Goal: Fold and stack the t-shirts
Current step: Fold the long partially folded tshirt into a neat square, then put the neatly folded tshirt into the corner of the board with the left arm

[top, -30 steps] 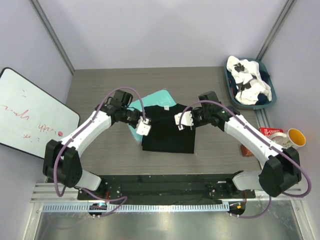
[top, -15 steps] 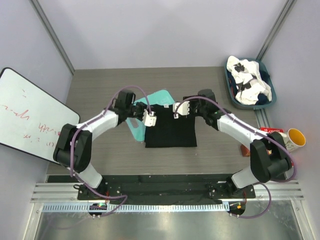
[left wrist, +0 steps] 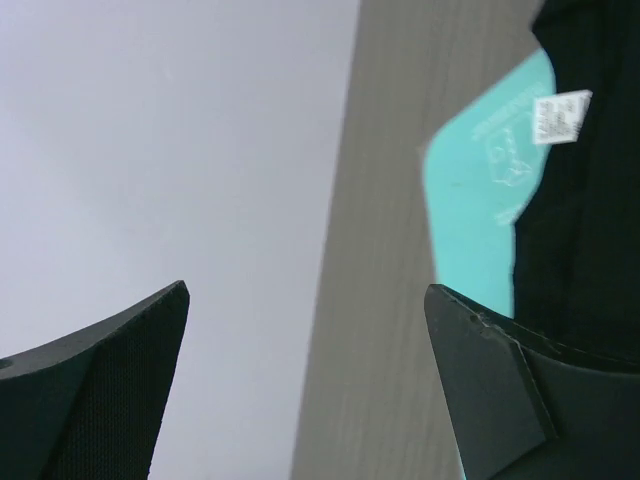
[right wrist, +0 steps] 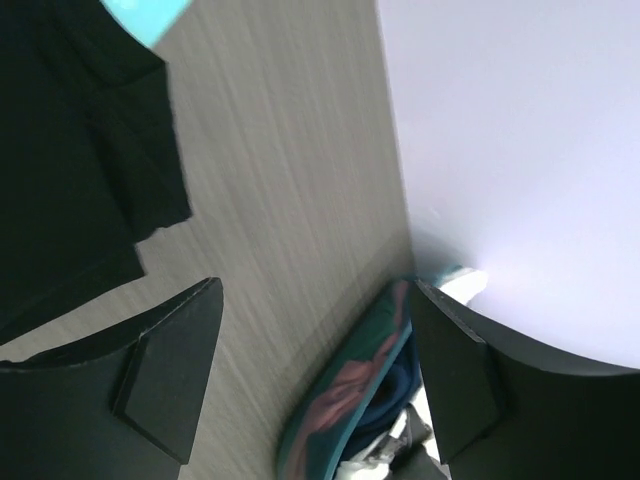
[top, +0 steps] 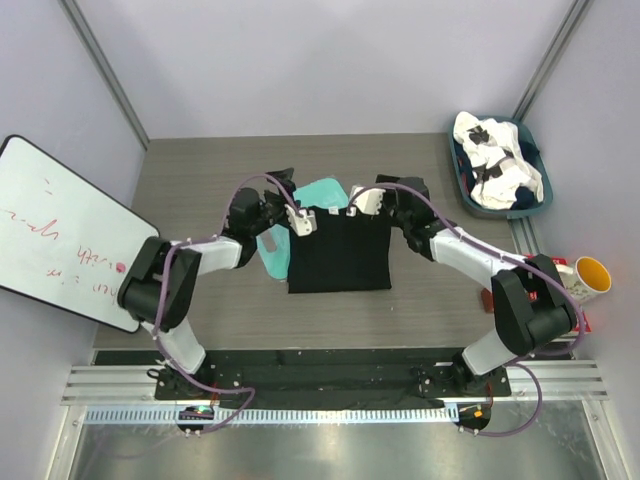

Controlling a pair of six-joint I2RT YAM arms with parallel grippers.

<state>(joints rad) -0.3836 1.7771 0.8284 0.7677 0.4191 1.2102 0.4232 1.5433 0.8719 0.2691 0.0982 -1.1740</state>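
A black t-shirt [top: 338, 252] lies folded into a rectangle at mid-table, on top of a teal board [top: 322, 191]. My left gripper [top: 301, 221] hovers at the shirt's far left corner, open and empty; in its wrist view the gripper [left wrist: 306, 290] frames bare table, with the black t-shirt [left wrist: 590, 190] and its white label [left wrist: 561, 116] at the right. At the far right corner my right gripper [top: 361, 199] is open and empty too. The right wrist view has that gripper [right wrist: 316, 285] beside the black t-shirt [right wrist: 70, 150]. White t-shirts with black patches [top: 497, 163] fill a basket.
The teal basket [top: 458, 170] stands at the back right, seen also as the basket [right wrist: 345, 420] between my right fingers. A whiteboard [top: 60, 230] leans at the left. A yellow mug [top: 591, 274] and a tape roll [top: 548, 267] sit at the right edge.
Both grippers carried the black shirt's edge toward the far side, then opened and let the cloth go. The shirt now lies shorter and folded.
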